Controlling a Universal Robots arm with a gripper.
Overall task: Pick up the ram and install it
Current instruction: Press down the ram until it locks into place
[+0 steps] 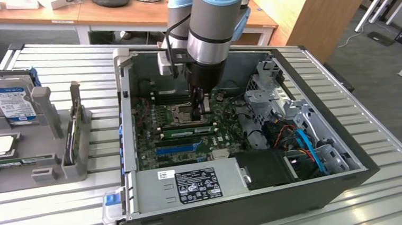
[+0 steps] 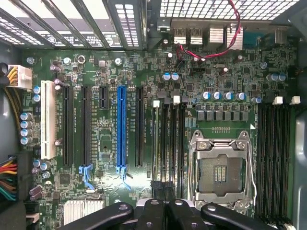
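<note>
The arm is reaching down into the open PC case (image 1: 282, 54), with the hand (image 1: 199, 108) hovering right over the motherboard (image 1: 188, 140) next to the CPU socket (image 2: 219, 165). Its fingers (image 2: 158, 213) are pressed together with nothing between them as far as I can see.

The ram (image 1: 185, 130) is just below the hand in the exterior view, a green stick lying in a memory slot beside the socket. From the wrist camera, a row of black memory slots (image 2: 168, 139) runs straight out from the fingertips, and I can't tell from there which one has the stick in it.

The blue expansion slot (image 2: 121, 129) sits a little further out from the hand (same side as the white PCI slot (image 2: 47, 120)). Well away from the hand, outside the case, a hard drive (image 1: 13, 102) with a blue label stands in a grey holder (image 1: 44, 155) on the table (image 1: 52, 208).
</note>
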